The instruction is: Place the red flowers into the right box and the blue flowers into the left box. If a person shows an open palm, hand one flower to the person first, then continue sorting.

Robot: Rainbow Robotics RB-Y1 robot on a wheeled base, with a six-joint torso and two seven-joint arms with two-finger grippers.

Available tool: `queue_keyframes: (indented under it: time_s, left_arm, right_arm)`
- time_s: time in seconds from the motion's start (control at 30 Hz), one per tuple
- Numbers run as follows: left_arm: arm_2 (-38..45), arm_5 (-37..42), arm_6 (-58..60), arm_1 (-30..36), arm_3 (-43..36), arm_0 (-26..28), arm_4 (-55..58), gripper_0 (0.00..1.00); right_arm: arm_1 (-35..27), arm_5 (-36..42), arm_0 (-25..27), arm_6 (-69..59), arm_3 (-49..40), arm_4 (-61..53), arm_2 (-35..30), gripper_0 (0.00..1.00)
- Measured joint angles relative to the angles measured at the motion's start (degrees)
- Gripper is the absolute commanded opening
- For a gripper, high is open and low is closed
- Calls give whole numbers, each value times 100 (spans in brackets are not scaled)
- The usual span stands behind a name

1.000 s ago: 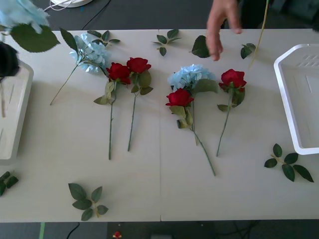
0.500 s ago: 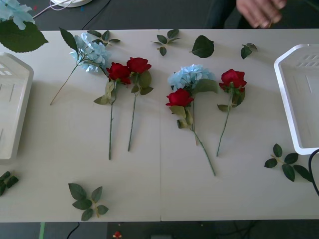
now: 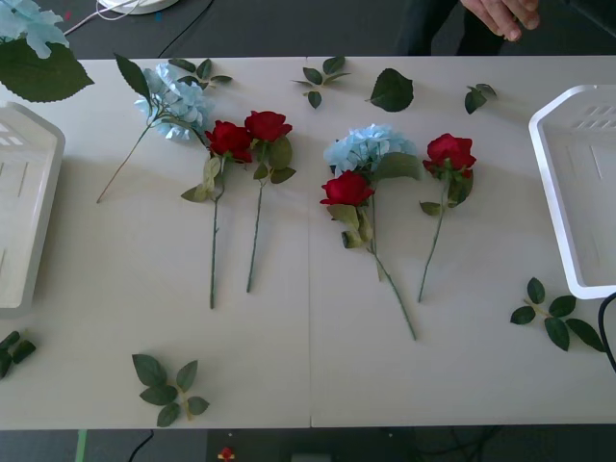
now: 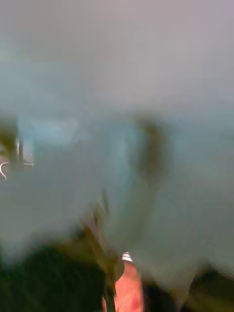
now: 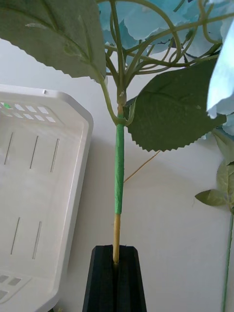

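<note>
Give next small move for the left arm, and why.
Probably carry the blue flower over the left box and lower it in. The left pincer is shut on its stem, with the box right beside it, and the blue flowers belong there.

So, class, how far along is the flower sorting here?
Nothing sorted yet: the left box and right box look empty. In hand: the left gripper is shut on one blue flower. Left: four red flowers and two blue flowers on the table.
</note>
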Motion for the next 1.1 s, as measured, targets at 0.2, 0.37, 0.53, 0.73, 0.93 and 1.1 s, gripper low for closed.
queue_keyframes:
  time_s: [0.2,0.37,0.53,0.73,0.93,1.1]
  left_arm:
    - [0,0,0,0,0,0,0,0]
    - [0,0,0,0,0,0,0,0]
    - [0,0,0,0,0,2,0,0]
    - [3,-1,0,64,0,24,0,0]
    - [155,-1,-1,434,136,-17,549,0]
    - [456,-1,-391,915,710,-105,1212,0]
  right_arm:
    - [0,0,0,-6,8,-151,0,100]
    - [0,0,0,-8,9,-253,0,100]
    - [0,17,1,-8,16,-384,0,100]
    - [-36,483,52,-11,43,-1449,0,100]
    - [-466,1348,342,-805,42,-2446,18,100]
    - [-974,1966,669,-1987,-74,-2610,142,100]
